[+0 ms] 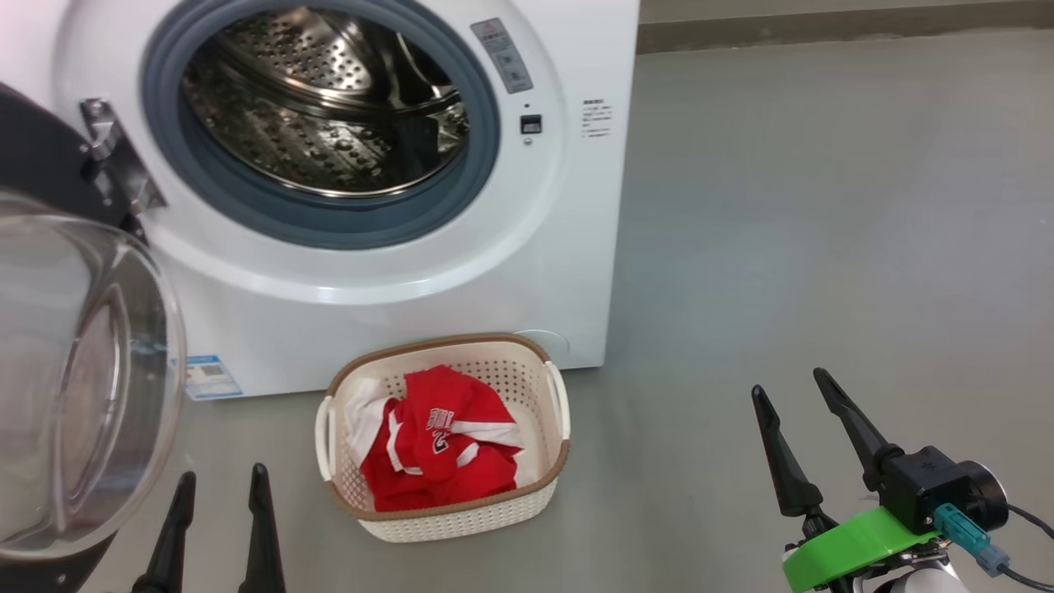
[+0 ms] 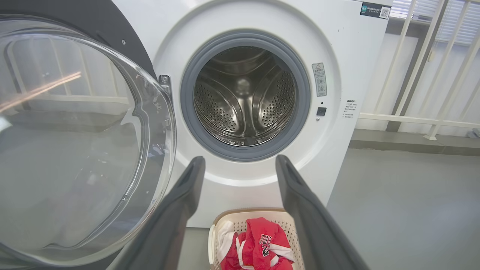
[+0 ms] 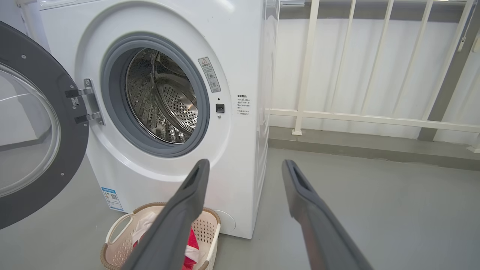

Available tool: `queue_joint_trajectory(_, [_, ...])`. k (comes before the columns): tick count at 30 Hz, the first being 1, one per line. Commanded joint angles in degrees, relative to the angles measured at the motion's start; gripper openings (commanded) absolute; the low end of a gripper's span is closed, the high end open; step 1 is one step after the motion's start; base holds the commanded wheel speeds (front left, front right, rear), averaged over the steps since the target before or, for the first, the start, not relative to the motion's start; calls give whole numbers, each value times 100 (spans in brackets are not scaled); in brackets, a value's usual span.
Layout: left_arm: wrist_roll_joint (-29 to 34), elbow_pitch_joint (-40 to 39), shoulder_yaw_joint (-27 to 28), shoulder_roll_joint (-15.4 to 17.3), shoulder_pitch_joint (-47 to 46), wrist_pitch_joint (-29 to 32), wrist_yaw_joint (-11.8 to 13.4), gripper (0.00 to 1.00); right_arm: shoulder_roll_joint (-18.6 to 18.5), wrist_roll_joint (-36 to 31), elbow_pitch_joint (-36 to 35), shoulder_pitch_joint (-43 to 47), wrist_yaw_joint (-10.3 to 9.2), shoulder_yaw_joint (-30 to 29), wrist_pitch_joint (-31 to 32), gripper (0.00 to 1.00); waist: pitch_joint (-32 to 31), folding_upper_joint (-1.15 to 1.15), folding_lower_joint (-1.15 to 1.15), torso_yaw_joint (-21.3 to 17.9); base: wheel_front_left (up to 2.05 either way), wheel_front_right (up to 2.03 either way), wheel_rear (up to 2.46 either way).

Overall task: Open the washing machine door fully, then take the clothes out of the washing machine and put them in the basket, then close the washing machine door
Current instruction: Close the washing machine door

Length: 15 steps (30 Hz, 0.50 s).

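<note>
Red jersey clothes (image 1: 436,449) are heaped in the cream perforated basket (image 1: 461,524). Left hand (image 1: 224,473) and right hand (image 1: 787,381) are spread wide, empty, for the black-rimmed glass door (image 1: 82,371).

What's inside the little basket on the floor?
The basket holds a crumpled red jersey with white trim and a number 2, plus some white cloth at its left. Whatever lies under them, and the basket's bottom, is covered.
</note>
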Motion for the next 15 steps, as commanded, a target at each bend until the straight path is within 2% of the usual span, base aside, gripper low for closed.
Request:
queue_joint_trajectory(1, [72, -207, 168, 77, -138, -74, 50, 100, -9, -23, -136, -60, 34, 151, -36, 100, 0, 0, 0, 172, 0, 0, 0])
queue_joint_trajectory(15, [178, -577, 142, 137, 1, 60, 240, 100, -9, -31, -192, -60, 34, 309, -36, 100, -128, 0, 0, 1084, 0, 0, 0])
